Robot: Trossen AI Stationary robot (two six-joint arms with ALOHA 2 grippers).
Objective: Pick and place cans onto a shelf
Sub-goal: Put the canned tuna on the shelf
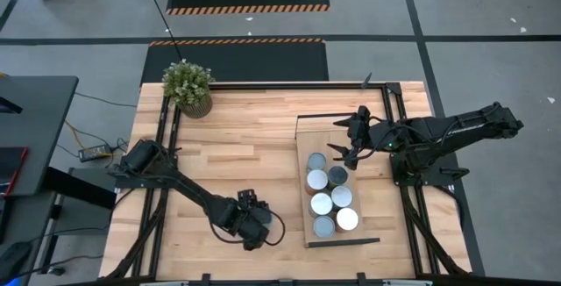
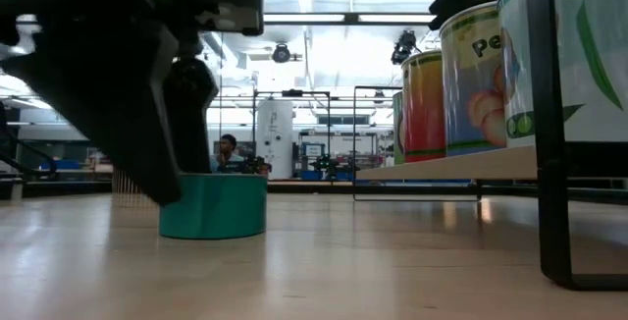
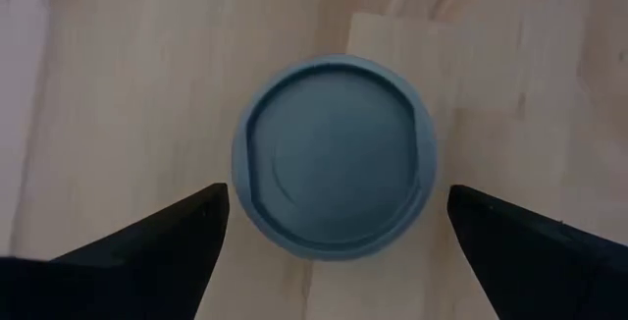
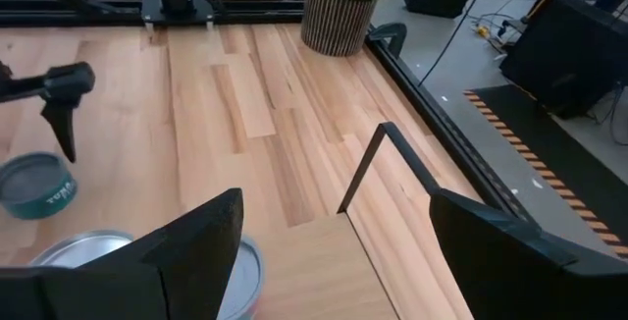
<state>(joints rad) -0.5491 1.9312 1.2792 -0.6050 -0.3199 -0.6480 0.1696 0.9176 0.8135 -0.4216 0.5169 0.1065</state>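
Risk mainly at the left gripper [image 3: 334,237], poised above a low teal tin [image 3: 334,156] standing alone on the worktop [image 1: 237,146], well apart from the shelf [image 1: 302,128]; jaws spread wide, one finger to either side of the round blue-grey lid, not yet touching it. Could tip or skid the tin if one finger lands first during closing; could also pinch only the lid's rim if brought down too little, since the tin is squat and offers little wall to grip. Seven other cans [image 1: 330,198] already packed in two rows on the shelf, so a careless drop-off might knock a neighbour over or nudge one toward the edge. Right gripper [image 4: 334,251] waiting over the shelf's far end beside those cans, jaws likewise apart and empty; close enough to block or collide with the left arm on its way in. Potted plant [image 1: 188,86] at the far corner, clear of any likely path.
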